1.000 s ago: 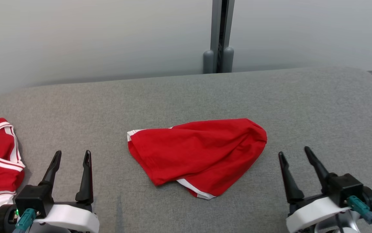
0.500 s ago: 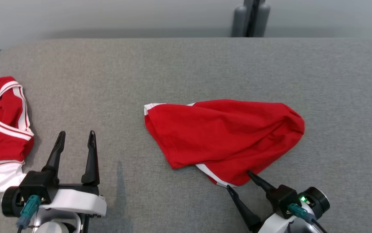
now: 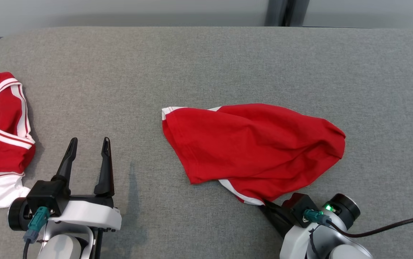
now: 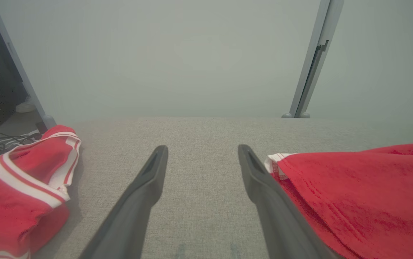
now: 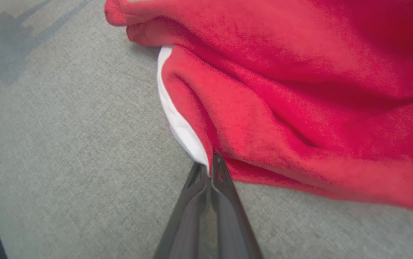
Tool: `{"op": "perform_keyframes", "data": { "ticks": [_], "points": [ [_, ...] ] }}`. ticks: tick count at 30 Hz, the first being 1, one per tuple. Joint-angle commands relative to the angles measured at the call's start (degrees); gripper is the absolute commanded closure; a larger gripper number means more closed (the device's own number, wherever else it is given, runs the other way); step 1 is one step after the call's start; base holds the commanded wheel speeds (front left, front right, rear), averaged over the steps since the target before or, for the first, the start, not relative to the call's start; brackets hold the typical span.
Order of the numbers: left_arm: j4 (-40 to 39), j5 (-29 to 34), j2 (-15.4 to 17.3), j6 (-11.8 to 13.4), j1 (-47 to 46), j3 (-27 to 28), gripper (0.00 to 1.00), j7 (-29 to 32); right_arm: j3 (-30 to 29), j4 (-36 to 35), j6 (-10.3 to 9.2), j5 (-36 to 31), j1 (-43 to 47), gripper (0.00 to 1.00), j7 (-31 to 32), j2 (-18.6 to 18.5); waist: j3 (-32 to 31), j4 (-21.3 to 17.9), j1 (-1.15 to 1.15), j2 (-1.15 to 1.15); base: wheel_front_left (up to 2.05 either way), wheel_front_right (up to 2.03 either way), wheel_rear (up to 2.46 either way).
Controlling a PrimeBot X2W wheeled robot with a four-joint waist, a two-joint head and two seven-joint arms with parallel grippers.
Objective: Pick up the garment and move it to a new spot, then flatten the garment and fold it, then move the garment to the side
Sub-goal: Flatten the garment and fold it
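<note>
The red garment (image 3: 253, 151) was soft, matt knitted cloth. The tabletop (image 3: 206, 64) wore coarse grey woven fabric. Fingers of the left gripper (image 3: 89, 141) were matt plastic.

Head view: second garment (image 3: 1, 144) cut by the left edge — full outline unreadable. Post (image 3: 287, 12) cropped at the top edge; cable (image 3: 389, 226) runs off the right edge. Right gripper (image 3: 266, 206) fingertips closed on the near hem of the garment (image 3: 253, 147). Right wrist view: garment overruns top and right edges — how much cloth sits between the closed fingers cannot be told, underside layers hidden
</note>
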Motion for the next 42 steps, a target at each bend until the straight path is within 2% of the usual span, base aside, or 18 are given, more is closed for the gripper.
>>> {"op": "perform_keyframes", "data": {
  "ticks": [1, 3, 8, 13, 17, 21, 25, 30, 35, 42],
  "points": [
    [0.3, -0.2, 0.1, -0.5, -1.3, 0.2, 0.0, -0.5, 1.4, -1.3, 0.02, 1.5, -0.7, 1.0, 1.7, -1.8, -0.1, -0.6, 0.0, 0.0, 0.0, 0.0, 0.0],
    [0.8, -0.3, 0.2, -0.4, -1.2, 0.4, 0.0, -0.5, 4.1, -5.1, 0.02, 5.3, -1.6, 1.0, 4.7, -4.2, -0.3, -1.4, 0.0, 0.0, 0.0, 0.0, 0.0],
    [1.3, -0.2, 0.7, 0.1, -1.2, 1.1, 0.0, -0.9, 9.0, -19.7, 0.02, 16.2, -5.6, 1.0, 12.8, -13.4, -0.8, -3.7, 0.0, 0.0, 0.0, 0.0, 0.0],
    [1.1, -0.3, 1.1, 0.2, -1.0, 1.4, 0.0, -0.9, 5.6, -33.0, 0.02, 27.4, -7.5, 1.0, 19.7, -20.0, -1.3, -5.3, 0.0, 0.0, 0.0, 0.0, 0.0],
    [0.8, -0.3, 1.2, 0.5, -1.1, 1.3, 0.0, -1.0, -1.3, -39.5, 0.02, 35.1, -8.2, 1.0, 20.8, -20.8, -1.5, -6.0, 0.0, 0.0, 0.0, 0.0, 0.0],
    [0.7, -0.2, 1.2, 0.4, -1.6, 0.9, 0.0, -0.8, -5.4, -41.0, 0.02, 40.3, -9.2, 1.0, 20.5, -19.8, -1.3, -6.1, 0.0, 0.0, 0.0, 0.0, 0.0],
    [0.7, 0.0, 1.1, 0.1, -2.6, 0.3, 0.0, -0.6, -9.6, -36.7, 0.03, 44.4, -12.4, 1.0, 19.9, -20.3, -0.6, -6.0, 0.0, 0.0, 0.0, 0.0, 0.0],
    [0.9, 0.3, 0.4, -0.5, -4.3, -0.6, 0.0, -0.7, -9.3, -26.7, 0.02, 45.8, -18.9, 1.0, 16.6, -20.1, 1.2, -5.1, 0.0, 0.0, 0.0, 0.0, 0.0],
    [2.2, 0.4, -0.9, -1.5, -6.7, -2.1, 0.0, -0.9, -4.9, -13.8, 0.05, 43.7, -24.7, 1.0, 9.2, -19.3, 3.4, -3.2, 0.0, 0.0, 0.0, 0.0, 0.0],
    [4.4, 0.6, -3.0, -2.9, -9.5, -3.3, 0.0, -1.5, 3.7, 0.4, 0.05, 42.5, -31.5, 1.0, -0.2, -14.4, 5.7, -0.5, 0.0, 0.0, 0.0, 0.0, 0.0]
  ]
}}
